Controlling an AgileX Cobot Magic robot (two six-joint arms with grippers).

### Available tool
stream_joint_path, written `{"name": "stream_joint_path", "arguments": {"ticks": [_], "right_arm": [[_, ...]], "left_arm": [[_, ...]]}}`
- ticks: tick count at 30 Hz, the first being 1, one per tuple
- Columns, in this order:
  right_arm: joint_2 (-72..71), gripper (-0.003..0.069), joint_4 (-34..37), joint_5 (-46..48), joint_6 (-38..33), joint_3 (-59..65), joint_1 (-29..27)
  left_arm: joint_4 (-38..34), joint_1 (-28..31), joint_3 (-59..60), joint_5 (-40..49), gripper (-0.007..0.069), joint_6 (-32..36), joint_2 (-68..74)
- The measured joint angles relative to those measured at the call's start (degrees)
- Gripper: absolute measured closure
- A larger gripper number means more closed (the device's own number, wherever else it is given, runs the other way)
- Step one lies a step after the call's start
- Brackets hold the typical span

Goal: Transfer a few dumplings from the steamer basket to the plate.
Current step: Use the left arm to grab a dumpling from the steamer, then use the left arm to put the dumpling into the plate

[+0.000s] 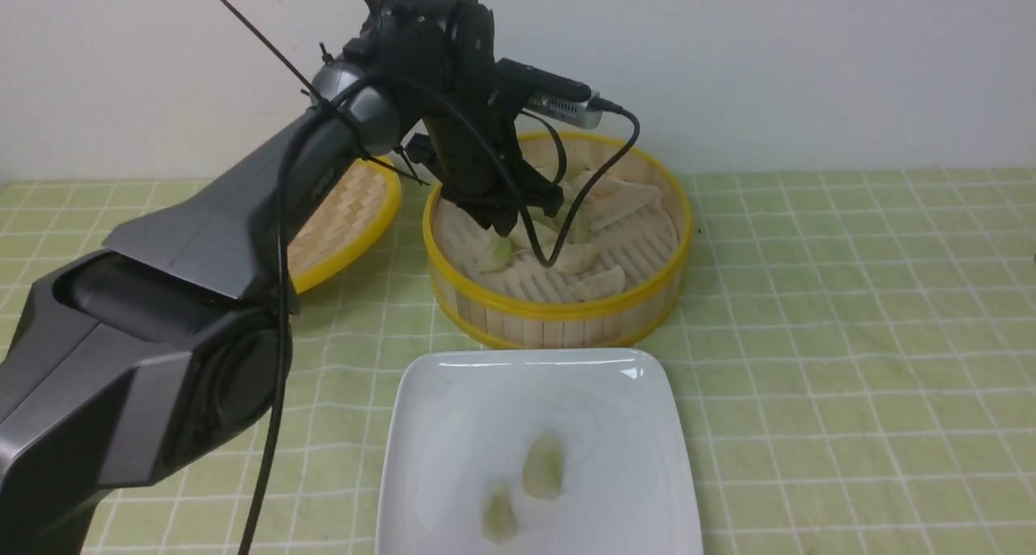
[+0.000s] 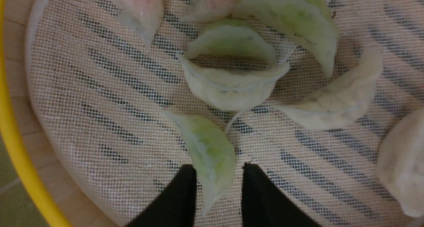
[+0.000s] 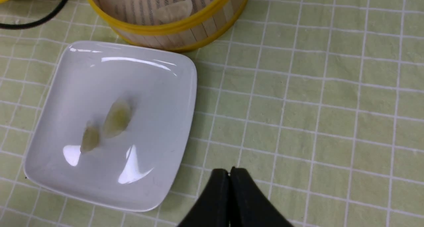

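Note:
The steamer basket (image 1: pixel 558 308) stands behind the plate (image 1: pixel 453 425) and holds several dumplings. My left gripper (image 1: pixel 506 231) reaches down into the basket. In the left wrist view it (image 2: pixel 217 169) is open, its jaws on either side of a pale green dumpling (image 2: pixel 207 147) that lies on the liner. One jaw is at the dumpling's edge and the other stands apart from it. Other dumplings (image 2: pixel 232 88) lie just beyond. Two greenish dumplings (image 1: pixel 542 466) lie on the plate, which the right wrist view also shows (image 3: pixel 159 98). My right gripper (image 3: pixel 229 170) is shut and empty over the cloth beside the plate.
The woven bamboo lid (image 1: pixel 348 215) lies to the left of the basket, partly behind my left arm. A green checked cloth (image 1: pixel 850 336) covers the table. A black cable (image 1: pixel 591 183) hangs from the left wrist into the basket.

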Motion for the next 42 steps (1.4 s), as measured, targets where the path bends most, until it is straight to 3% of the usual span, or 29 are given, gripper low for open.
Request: {"name": "stream_joint_path", "arguments": {"ticks": [4, 7, 9, 13, 21, 24, 30, 35, 40, 42], "right_arm": [[0.0, 0.0669, 1.2, 0.0, 0.0, 0.0, 0.0], [0.0, 0.0669, 1.4, 0.0, 0.0, 0.0, 0.0], [0.0, 0.0669, 1.4, 0.0, 0.0, 0.0, 0.0], [0.0, 0.0669, 1.5, 0.0, 0.0, 0.0, 0.0], [0.0, 0.0669, 1.6, 0.0, 0.0, 0.0, 0.0], [0.0, 0.0669, 1.6, 0.1, 0.0, 0.0, 0.0], [0.0, 0.0669, 1.6, 0.1, -1.2, 0.0, 0.0], [0.0, 0.0669, 1.6, 0.1, -2.4, 0.0, 0.0], [0.1, 0.0669, 2.0, 0.1, -2.6, 0.0, 0.0], [0.1, 0.0669, 2.5, 0.1, -2.6, 0.0, 0.0]], "left_arm": [[0.2, 0.0, -0.1, 0.0, 0.0225, 0.0, 2.0], [0.3, 0.0, -0.1, -0.7, 0.0158, 0.1, 4.1], [0.1, 0.0, -0.1, -0.7, 0.0201, 0.1, 4.9], [0.4, 0.0, -0.5, -0.4, 0.0459, 0.2, 4.7], [-2.7, 0.0, -3.4, 0.2, 0.0438, 0.2, -2.8], [-6.0, -0.2, 3.6, 0.0, 0.0438, -0.3, -10.6], [-7.3, -3.6, 37.7, -0.1, 0.0438, 0.0, -30.1], [-8.0, -8.0, 54.4, -2.9, 0.0438, 0.7, -33.6], [-7.2, -9.5, 58.4, -9.3, 0.0433, 0.7, -32.1], [-7.0, -9.5, 58.4, -10.3, 0.0393, 0.7, -31.3]]}}
